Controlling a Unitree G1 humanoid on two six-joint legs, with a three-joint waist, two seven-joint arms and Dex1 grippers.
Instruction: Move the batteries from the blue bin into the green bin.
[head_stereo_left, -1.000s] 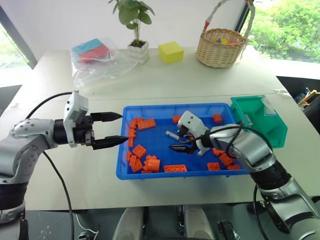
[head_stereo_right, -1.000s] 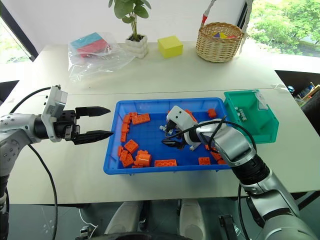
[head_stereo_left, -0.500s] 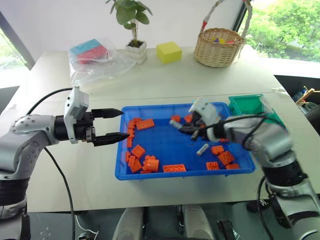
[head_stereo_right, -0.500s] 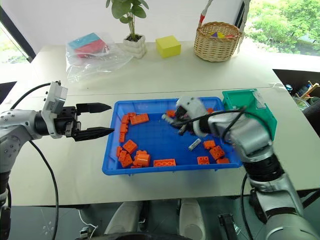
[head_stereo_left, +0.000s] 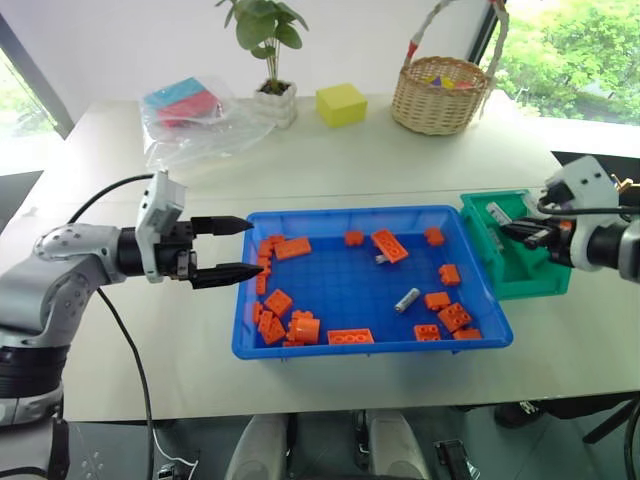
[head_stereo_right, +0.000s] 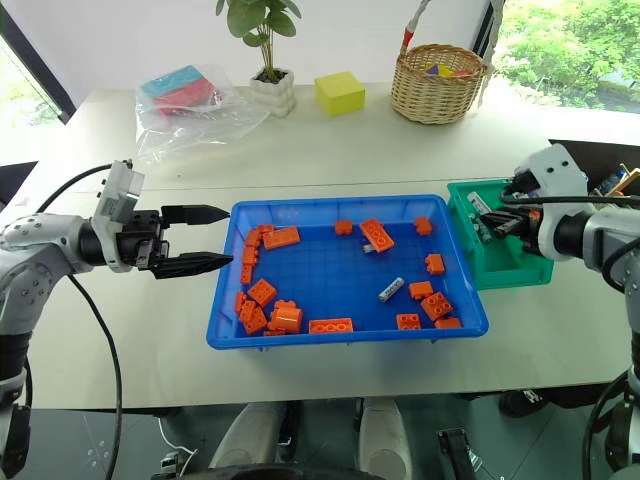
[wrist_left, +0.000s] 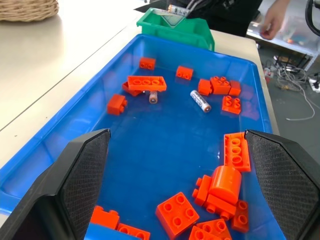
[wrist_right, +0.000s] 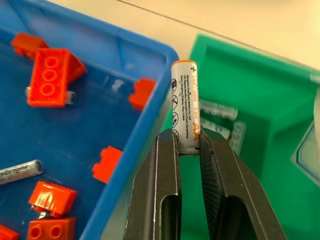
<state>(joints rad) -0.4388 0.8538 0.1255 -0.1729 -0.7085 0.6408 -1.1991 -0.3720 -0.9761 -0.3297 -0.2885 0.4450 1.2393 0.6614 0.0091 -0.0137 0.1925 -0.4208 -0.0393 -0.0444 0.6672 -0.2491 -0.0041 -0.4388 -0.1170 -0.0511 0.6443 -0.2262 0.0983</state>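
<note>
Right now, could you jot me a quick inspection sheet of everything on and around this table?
Surface: pale table.
Job's things: blue bin; two loose batteries inside it; green bin beside it.
Clutter: orange bricks, plant, yellow cube, wicker basket, plastic bag.
Grippers: left claw open, empty; right claw shut on a battery over the green bin.
Cables: black cable along the left arm.
Surroundings: window greenery.

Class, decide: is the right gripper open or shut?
Shut: the right gripper pinches a battery between its fingers, above the green bin.
</note>
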